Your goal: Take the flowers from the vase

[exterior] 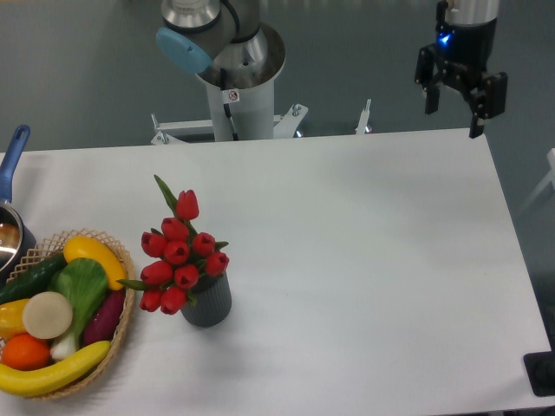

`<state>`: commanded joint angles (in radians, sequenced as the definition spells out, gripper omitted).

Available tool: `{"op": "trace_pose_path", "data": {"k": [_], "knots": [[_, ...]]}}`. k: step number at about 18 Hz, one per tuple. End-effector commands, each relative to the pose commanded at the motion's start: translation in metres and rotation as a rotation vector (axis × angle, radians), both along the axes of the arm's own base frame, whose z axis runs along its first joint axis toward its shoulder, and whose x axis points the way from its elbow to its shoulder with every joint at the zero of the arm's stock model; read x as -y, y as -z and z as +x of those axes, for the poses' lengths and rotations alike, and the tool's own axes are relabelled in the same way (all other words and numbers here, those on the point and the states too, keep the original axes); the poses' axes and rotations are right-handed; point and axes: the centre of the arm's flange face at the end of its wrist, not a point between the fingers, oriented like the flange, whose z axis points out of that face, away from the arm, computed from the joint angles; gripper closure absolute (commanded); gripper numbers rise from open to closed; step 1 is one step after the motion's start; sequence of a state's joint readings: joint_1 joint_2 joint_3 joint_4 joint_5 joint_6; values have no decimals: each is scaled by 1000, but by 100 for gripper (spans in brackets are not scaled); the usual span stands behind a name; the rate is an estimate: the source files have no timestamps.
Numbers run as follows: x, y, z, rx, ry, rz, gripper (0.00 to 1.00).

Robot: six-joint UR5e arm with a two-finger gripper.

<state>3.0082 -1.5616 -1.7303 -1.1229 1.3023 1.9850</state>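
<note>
The flowers, a bunch of red closed tulip buds with green leaves, stand in the vase, a small dark grey ribbed cylinder on the white table, left of centre. One taller bud sticks up at the back. My gripper hangs at the far right corner of the table, far from the flowers. Its two black fingers are spread apart and hold nothing.
A wicker basket of toy fruit and vegetables sits at the left front, close beside the vase. A pot with a blue handle is at the left edge. The arm's base column stands behind the table's far edge.
</note>
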Motion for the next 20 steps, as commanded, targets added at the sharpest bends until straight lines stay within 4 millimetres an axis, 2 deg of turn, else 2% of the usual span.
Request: {"op": "trace_pose_path", "data": {"k": [5, 11, 14, 18, 20], "knots": [[-4, 4, 5, 7, -2, 12, 0], [-19, 18, 20, 100, -167, 140, 0], [-41, 28, 33, 81, -216, 186, 0], [-75, 39, 48, 151, -305, 246, 0], [-90, 55, 52, 203, -328, 240, 0]]}}
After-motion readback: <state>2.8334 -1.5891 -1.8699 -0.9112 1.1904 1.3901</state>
